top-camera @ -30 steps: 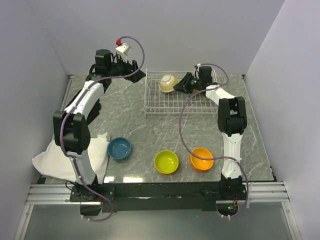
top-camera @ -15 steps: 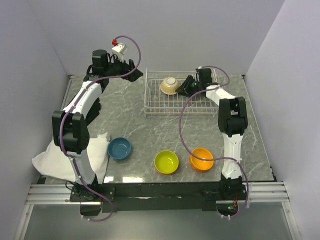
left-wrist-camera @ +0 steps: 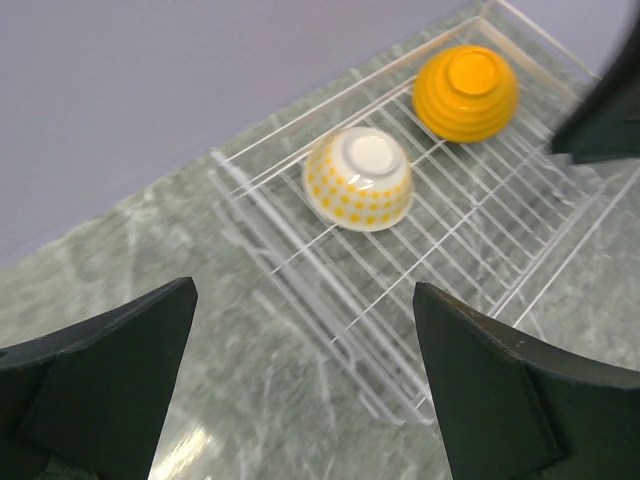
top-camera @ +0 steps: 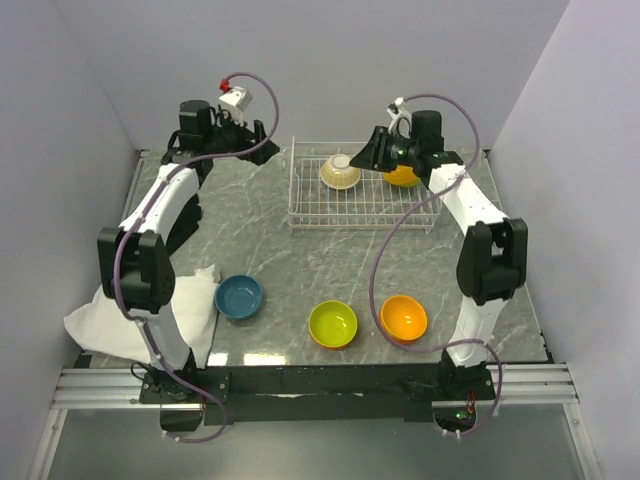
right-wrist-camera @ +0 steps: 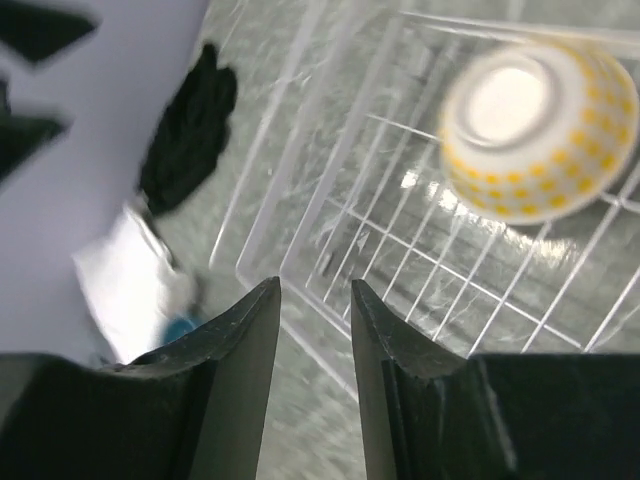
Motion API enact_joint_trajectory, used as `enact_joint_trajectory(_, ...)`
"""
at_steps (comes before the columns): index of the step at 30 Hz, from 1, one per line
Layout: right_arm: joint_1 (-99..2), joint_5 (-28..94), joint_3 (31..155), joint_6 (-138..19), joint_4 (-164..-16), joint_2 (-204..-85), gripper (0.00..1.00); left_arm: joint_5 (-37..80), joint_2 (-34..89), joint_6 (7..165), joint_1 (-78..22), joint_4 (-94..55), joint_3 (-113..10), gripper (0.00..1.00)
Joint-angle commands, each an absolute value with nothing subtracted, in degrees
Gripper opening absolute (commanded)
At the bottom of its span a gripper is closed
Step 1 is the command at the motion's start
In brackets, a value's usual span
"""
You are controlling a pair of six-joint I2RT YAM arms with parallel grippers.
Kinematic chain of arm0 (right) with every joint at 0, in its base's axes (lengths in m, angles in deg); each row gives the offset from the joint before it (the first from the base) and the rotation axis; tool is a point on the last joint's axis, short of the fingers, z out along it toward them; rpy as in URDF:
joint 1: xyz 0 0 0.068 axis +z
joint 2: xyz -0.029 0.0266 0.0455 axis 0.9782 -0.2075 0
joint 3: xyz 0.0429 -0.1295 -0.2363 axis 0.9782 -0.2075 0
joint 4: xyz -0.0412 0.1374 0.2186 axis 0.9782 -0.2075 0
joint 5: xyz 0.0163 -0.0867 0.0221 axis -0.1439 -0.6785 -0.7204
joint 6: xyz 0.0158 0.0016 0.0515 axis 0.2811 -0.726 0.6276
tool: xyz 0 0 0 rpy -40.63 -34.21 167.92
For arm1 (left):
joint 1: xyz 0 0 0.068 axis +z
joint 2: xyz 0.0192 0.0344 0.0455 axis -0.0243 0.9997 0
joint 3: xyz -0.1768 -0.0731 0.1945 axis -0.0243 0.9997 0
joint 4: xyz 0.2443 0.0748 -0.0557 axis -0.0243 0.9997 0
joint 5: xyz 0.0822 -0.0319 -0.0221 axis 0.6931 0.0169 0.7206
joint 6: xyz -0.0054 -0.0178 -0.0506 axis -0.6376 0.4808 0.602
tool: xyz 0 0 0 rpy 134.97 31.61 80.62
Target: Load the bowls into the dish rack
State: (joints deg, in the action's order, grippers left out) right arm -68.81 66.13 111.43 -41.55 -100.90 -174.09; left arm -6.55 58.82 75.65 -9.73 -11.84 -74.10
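The wire dish rack (top-camera: 360,208) stands at the back of the table. In it lie two bowls upside down, a white one with yellow dots (top-camera: 340,172) and an orange one (top-camera: 402,177). My right gripper (top-camera: 370,159) hovers above the rack between them, open by a narrow gap with nothing in it. In the right wrist view its fingers (right-wrist-camera: 232,340) point down at the rack's wires (right-wrist-camera: 400,250), with the dotted bowl (right-wrist-camera: 535,115) to the upper right. My left gripper (top-camera: 267,136) hangs wide open and empty left of the rack. Its wrist view shows the dotted bowl (left-wrist-camera: 358,178) and the orange bowl (left-wrist-camera: 466,80).
Three bowls stand upright near the front edge: teal-blue (top-camera: 240,297), lime green (top-camera: 333,324) and orange (top-camera: 404,317). A crumpled white cloth (top-camera: 110,320) lies at the front left. Grey walls close in the back and both sides.
My right gripper has lifted up and back from the rack with its jaws widening, and the orange bowl now shows in the rack. The left gripper has drawn slightly back and left.
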Motion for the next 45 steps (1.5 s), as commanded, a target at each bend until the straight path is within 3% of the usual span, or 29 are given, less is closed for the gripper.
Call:
enact_joint_trajectory(1,-63.9,68.8,108.9,-68.5,-107.6,-165.4,0.43,1.1,49.0,74.1,-5.4,-10.4,-71.3,0.97)
enact_joint_trajectory(10,-42.6,57.8,94.5,-108.5,-109.8,-148.7,0.49,13.1,34.7,78.5,8.3,-3.3,-59.9,0.97)
enact_joint_trajectory(15,-29.0,54.3,95.1,-121.8,-116.7,-150.4,0.52,17.4,26.0,81.8,11.5,-0.3,-51.3,0.97)
enact_joint_trajectory(21,-19.2,52.4,98.6,-133.7,-128.1,-158.7,0.48,20.0,11.9,81.4,12.7,2.2,-40.9,0.97)
enact_joint_trajectory(28,-13.4,49.1,101.3,-135.9,-127.0,-167.2,0.45,22.4,3.6,80.1,14.2,6.2,-35.0,0.97)
enact_joint_trajectory(45,-11.7,47.1,106.1,-135.1,-121.9,-176.8,0.43,21.0,3.4,80.7,14.3,4.9,-33.6,0.97)
